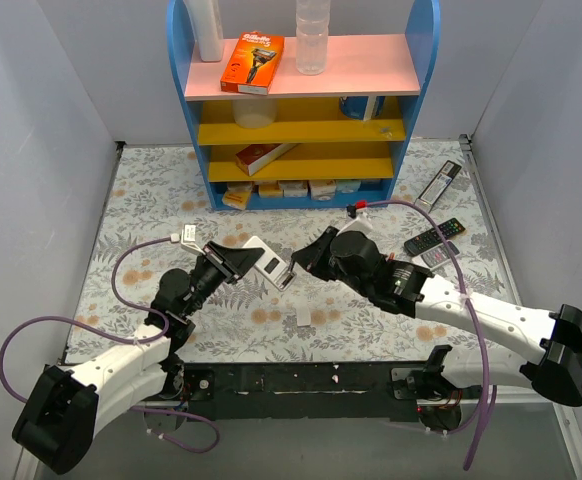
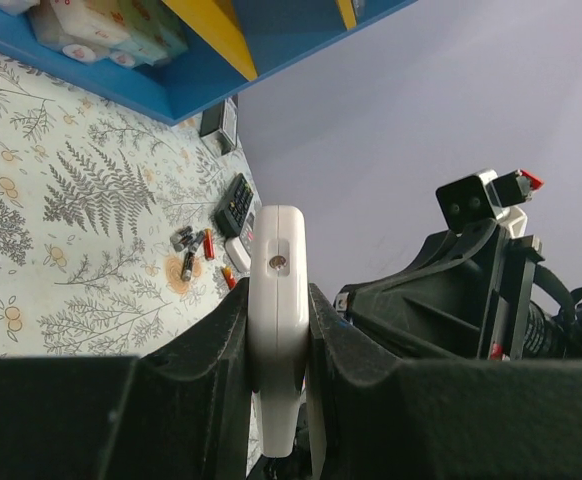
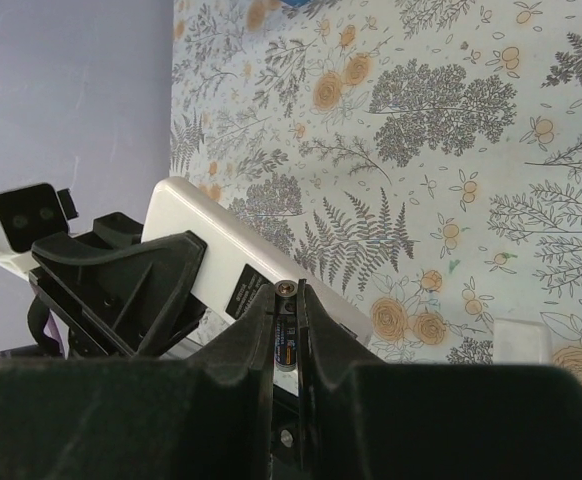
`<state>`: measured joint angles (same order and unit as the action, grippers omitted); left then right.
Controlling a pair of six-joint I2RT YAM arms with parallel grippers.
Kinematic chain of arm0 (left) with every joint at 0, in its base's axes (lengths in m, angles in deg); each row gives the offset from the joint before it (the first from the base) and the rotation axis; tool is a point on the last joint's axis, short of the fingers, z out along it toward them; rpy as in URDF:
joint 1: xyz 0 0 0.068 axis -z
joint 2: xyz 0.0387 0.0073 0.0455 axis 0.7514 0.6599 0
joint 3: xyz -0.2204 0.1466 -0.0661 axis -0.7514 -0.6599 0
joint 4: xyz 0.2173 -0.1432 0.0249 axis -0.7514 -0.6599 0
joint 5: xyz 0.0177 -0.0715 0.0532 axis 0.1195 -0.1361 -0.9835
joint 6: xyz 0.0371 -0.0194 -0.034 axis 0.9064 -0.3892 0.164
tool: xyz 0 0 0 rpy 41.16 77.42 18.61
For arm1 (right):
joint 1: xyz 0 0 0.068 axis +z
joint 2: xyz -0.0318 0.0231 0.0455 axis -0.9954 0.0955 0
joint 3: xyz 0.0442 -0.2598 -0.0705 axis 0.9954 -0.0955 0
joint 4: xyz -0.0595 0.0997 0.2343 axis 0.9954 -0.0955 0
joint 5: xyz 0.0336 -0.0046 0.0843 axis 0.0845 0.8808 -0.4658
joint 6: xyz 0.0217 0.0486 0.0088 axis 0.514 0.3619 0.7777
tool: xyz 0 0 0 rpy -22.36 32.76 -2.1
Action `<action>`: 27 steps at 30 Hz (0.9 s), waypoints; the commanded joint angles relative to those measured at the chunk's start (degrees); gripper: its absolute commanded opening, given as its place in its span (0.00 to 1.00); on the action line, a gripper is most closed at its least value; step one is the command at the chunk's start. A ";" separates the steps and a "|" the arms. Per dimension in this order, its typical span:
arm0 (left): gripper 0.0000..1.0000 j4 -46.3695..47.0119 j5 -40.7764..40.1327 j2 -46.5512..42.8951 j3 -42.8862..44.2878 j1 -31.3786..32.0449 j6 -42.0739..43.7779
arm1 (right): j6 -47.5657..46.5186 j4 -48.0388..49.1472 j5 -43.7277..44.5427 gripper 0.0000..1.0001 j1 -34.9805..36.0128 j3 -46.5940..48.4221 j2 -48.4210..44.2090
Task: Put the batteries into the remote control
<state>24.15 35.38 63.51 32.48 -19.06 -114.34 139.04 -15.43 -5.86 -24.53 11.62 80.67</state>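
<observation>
Remote control [image 1: 269, 263] lies lengthwise left-to-right.

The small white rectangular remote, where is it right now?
In the top view, the small white rectangular remote is held centre-frame in the left gripper, with the right gripper, pinching a slim dark battery, at its right end.

Table [image 1: 151, 190]: floral-print surface. Blue shelf [image 1: 426, 40] stands at the far edge. Right-front of shelf: long silver-black remote [image 1: 441, 183], black remote [image 1: 433, 237], pale remote [image 1: 438, 256], loose batteries [image 2: 189, 255]. Straight in front of shelf, well apart: small white piece [image 1: 301, 318].
</observation>
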 commanded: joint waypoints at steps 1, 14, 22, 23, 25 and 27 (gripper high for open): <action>0.00 3.73 -3.51 0.12 -0.49 0.67 -1.76 | 0.89 3.18 4.96 0.01 1.71 3.46 1.54; 0.00 5.05 -5.71 1.87 0.57 1.81 -1.76 | 4.40 0.19 9.27 0.01 3.82 5.92 5.41; 0.00 4.17 -8.17 1.35 0.92 1.90 -1.76 | 6.16 -3.06 12.17 0.01 4.17 6.45 5.24; 0.00 4.08 -8.35 1.35 1.01 1.90 -1.84 | 6.42 -3.41 12.52 0.01 4.26 6.54 5.23; 0.00 3.82 -8.88 1.35 1.10 1.99 -2.11 | 6.60 -3.85 12.61 0.01 4.26 6.54 5.23; 0.00 3.73 -9.31 1.35 1.10 1.99 -2.37 | 6.95 -3.76 12.44 0.01 4.26 6.54 5.41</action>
<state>26.95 28.43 65.67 32.39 -17.40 -116.32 144.22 -18.42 3.45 -20.64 15.73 86.90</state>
